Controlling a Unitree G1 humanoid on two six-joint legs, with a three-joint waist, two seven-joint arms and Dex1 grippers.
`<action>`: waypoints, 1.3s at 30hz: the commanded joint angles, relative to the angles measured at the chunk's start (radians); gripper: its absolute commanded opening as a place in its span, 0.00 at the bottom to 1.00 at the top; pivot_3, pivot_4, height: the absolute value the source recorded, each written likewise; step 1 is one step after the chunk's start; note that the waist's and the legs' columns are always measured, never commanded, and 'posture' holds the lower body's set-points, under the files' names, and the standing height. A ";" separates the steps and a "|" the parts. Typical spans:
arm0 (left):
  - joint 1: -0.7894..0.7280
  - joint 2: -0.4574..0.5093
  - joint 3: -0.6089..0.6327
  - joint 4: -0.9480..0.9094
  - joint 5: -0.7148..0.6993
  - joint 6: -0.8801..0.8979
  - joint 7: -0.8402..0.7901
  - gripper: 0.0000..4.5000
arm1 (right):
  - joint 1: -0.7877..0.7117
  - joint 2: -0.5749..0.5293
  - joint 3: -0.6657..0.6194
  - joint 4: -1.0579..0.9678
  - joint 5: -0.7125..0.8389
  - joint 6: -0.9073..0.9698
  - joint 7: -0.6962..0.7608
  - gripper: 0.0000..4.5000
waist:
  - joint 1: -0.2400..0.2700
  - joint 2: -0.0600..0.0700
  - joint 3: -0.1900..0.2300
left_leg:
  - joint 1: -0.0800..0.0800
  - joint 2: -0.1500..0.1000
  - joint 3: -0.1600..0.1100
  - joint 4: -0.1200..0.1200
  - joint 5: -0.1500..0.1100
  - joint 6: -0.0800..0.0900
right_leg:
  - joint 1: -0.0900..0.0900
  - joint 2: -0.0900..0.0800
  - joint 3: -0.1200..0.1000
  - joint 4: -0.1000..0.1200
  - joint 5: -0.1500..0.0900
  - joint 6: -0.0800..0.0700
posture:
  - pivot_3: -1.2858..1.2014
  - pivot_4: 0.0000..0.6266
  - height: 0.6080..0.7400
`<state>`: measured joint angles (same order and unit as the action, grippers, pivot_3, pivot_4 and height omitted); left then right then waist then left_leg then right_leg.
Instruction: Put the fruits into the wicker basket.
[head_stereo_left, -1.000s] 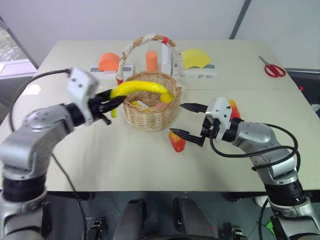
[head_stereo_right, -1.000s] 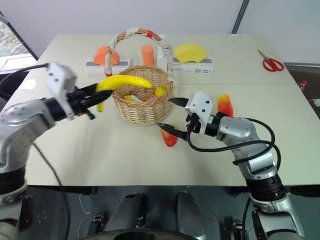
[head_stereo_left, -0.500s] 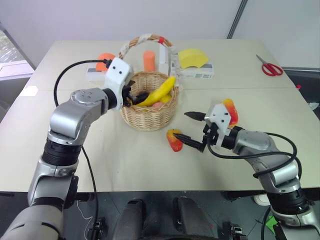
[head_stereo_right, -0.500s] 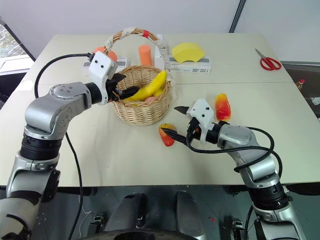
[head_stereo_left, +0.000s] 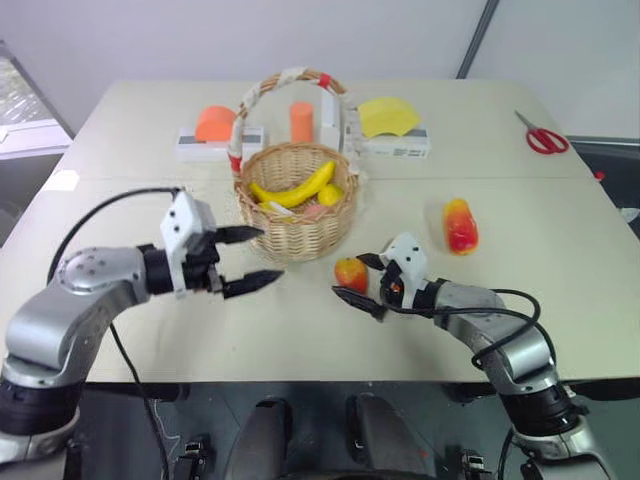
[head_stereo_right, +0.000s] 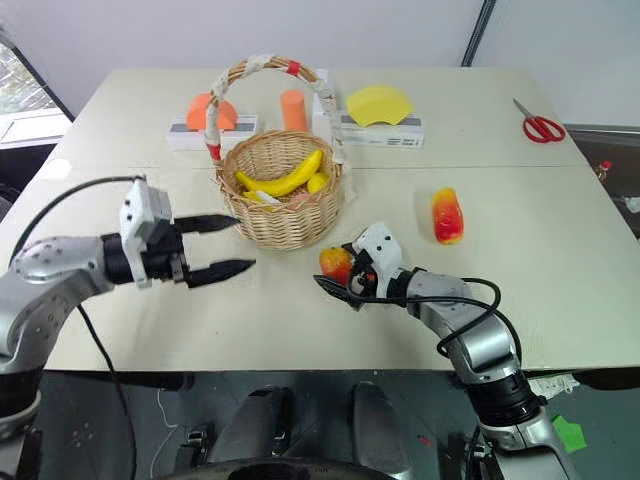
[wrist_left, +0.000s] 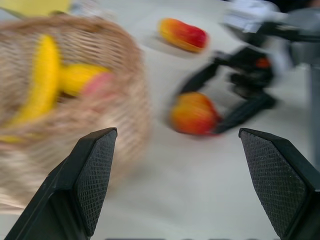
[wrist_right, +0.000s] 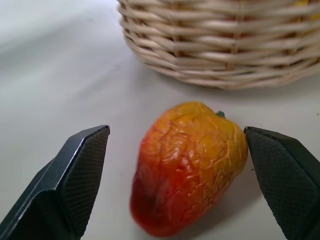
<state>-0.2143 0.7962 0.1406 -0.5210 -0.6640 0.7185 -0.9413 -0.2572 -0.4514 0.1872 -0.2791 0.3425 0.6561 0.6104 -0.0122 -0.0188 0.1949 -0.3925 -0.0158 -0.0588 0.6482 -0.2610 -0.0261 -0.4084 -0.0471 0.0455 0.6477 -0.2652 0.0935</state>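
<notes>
The wicker basket (head_stereo_left: 268, 228) stands mid-table, and the yellow banana (head_stereo_left: 300, 188) lies inside it. My left gripper (head_stereo_left: 272, 254) hovers open and empty just left of the basket, in front of it. A red-orange fruit (head_stereo_left: 349, 272) sits on the table in front of the basket. My right gripper (head_stereo_left: 347, 276) is open with a finger on either side of it; in the right wrist view this fruit (wrist_right: 187, 165) lies between the fingers, unclamped. A second red-orange fruit (head_stereo_left: 460, 225) lies further right on the table.
Behind the basket stand two orange blocks (head_stereo_left: 216, 122), a yellow block (head_stereo_left: 388, 115) and white boxes (head_stereo_left: 402, 147). Red scissors (head_stereo_left: 545, 137) lie at the far right. The left wrist view shows the basket wall (wrist_left: 115, 100) close to the fingers.
My left gripper let go of the banana, which now rests in the basket, and pulled back down and left. My right gripper sank to the table around the near fruit.
</notes>
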 joint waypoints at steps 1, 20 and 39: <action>0.047 0.027 -0.006 -0.051 0.017 -0.031 -0.008 0.93 | -0.016 0.017 -0.003 0.004 -0.006 -0.007 -0.005 1.00 | -0.002 0.000 0.000 | 0.000 0.000 0.000 0.000 0.000 0.000 | 0.000 0.000 0.000 0.000 0.000 0.000 | 0.52 0.24 1.00; 0.091 -0.042 0.115 0.076 0.033 -0.120 0.091 0.94 | -0.345 0.039 -0.011 -0.092 0.033 -0.054 0.077 0.40 | -0.011 0.001 0.000 | 0.001 0.004 0.000 0.000 0.000 0.000 | -0.001 0.002 -0.001 0.001 0.000 0.000 | 0.52 0.24 1.00; 0.053 -0.154 0.060 0.000 0.012 -0.097 0.219 0.94 | -0.518 0.122 -0.076 0.136 -0.077 -0.233 0.035 0.97 | -0.002 0.000 0.000 | -0.004 0.001 0.000 -0.002 0.000 0.000 | -0.006 0.000 -0.001 0.001 0.001 -0.001 | 0.52 0.24 1.00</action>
<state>-0.1419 0.6436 0.2023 -0.4803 -0.6246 0.6247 -0.7291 -0.7830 -0.3057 0.1617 -0.0308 0.2168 0.4338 0.5980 -0.0139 -0.0184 0.1952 -0.3974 -0.0156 -0.0593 0.6467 -0.2611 -0.0260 -0.4143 -0.0474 0.0442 0.6486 -0.2645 0.0928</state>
